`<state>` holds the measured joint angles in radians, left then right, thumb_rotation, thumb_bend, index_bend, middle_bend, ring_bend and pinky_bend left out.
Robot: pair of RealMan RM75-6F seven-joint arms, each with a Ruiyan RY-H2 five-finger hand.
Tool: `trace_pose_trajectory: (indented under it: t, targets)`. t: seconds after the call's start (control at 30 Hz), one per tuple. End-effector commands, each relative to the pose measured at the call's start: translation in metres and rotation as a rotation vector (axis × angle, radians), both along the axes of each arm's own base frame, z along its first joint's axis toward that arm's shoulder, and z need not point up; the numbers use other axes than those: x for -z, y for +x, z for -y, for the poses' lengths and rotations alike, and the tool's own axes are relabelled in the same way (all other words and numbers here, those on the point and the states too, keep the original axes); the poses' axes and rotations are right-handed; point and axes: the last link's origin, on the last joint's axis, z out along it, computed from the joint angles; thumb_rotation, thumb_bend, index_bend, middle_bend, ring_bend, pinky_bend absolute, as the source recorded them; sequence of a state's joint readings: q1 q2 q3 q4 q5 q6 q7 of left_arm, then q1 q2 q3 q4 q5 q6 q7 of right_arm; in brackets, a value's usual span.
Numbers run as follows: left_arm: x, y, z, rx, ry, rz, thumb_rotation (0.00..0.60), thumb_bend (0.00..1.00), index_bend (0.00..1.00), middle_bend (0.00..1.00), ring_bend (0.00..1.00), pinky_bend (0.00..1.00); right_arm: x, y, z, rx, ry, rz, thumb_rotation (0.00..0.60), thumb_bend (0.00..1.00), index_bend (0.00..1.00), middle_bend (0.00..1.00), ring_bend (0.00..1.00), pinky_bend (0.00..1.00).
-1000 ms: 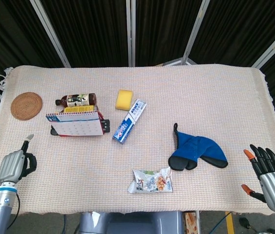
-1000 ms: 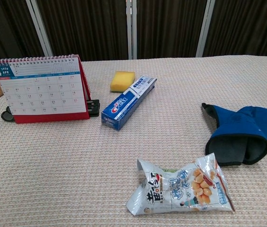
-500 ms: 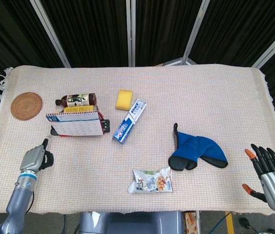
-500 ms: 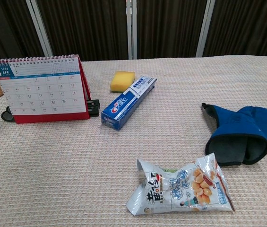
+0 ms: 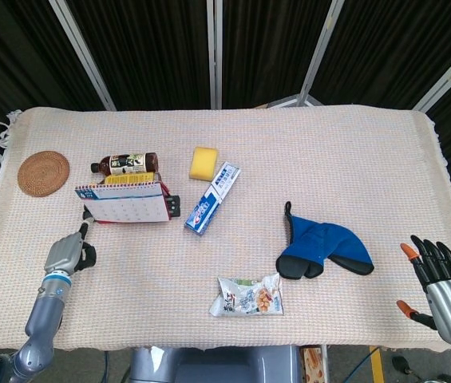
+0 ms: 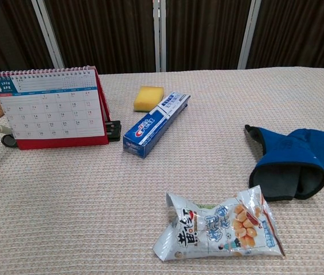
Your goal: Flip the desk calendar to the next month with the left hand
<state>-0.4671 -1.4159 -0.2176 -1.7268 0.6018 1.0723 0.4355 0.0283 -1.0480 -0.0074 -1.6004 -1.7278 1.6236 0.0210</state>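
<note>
The left hand [image 5: 69, 254] hovers low just beside the lower left corner of the desk calendar [image 5: 123, 203], one finger stretched toward it and the rest curled in, holding nothing. The calendar stands upright on the woven cloth [image 5: 289, 159], in front of a lying bottle [image 5: 125, 163]. Right of it lie a toothpaste box [image 5: 212, 198], a snack bag [image 5: 249, 296] and a blue mitt [image 5: 323, 251]. At the far right edge, the right hand [image 5: 442, 286] has its fingers spread, empty.
</note>
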Motion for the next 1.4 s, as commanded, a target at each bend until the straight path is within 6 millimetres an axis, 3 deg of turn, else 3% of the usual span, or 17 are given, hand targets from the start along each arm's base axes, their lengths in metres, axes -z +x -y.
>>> trace_pose_trajectory:
  t: [0.03, 0.33, 0.5, 0.9, 1.07, 1.17, 1.27, 1.4]
  targets:
    - [0.003, 0.003, -0.004, 0.004, -0.006, -0.003, 0.600, 0.73, 0.00, 0.76, 0.75, 0.66, 0.000, 0.000, 0.000, 0.001, 0.000, 0.002, 0.600, 0.04, 0.00, 0.00, 0.00, 0.00]
    - [0.011, 0.017, -0.013, 0.037, -0.017, -0.005, 0.600, 0.73, 0.00, 0.76, 0.75, 0.66, -0.001, -0.001, 0.001, 0.003, -0.002, 0.005, 0.600, 0.04, 0.00, 0.00, 0.00, 0.00]
    - [0.012, 0.036, -0.015, 0.109, -0.011, 0.017, 0.600, 0.73, 0.00, 0.76, 0.75, 0.66, -0.002, -0.001, 0.001, 0.003, -0.005, 0.002, 0.600, 0.04, 0.00, 0.00, 0.00, 0.00]
    - [-0.013, 0.086, -0.007, 0.321, 0.077, 0.073, 0.600, 0.72, 0.00, 0.74, 0.74, 0.64, -0.003, -0.001, -0.001, 0.001, -0.013, 0.001, 0.600, 0.04, 0.00, 0.00, 0.00, 0.00]
    - [-0.035, 0.101, -0.003, 0.425, 0.181, 0.069, 0.600, 0.72, 0.00, 0.61, 0.64, 0.58, -0.004, 0.000, -0.002, 0.000, -0.016, 0.003, 0.600, 0.04, 0.00, 0.00, 0.00, 0.00]
    - [-0.062, 0.106, -0.006, 0.531, 0.312, -0.020, 0.600, 0.72, 0.00, 0.50, 0.54, 0.52, -0.004, 0.000, -0.003, 0.000, -0.018, 0.002, 0.600, 0.04, 0.00, 0.00, 0.00, 0.00]
    - [-0.072, 0.099, -0.014, 0.539, 0.344, -0.102, 0.600, 0.69, 0.00, 0.32, 0.40, 0.43, -0.004, 0.000, -0.003, 0.000, -0.018, 0.003, 0.600, 0.04, 0.00, 0.00, 0.00, 0.00]
    - [-0.077, 0.090, -0.026, 0.507, 0.315, -0.145, 0.600, 0.33, 0.00, 0.04, 0.14, 0.21, -0.004, -0.001, -0.002, 0.004, -0.016, 0.002, 0.600, 0.04, 0.00, 0.00, 0.00, 0.00]
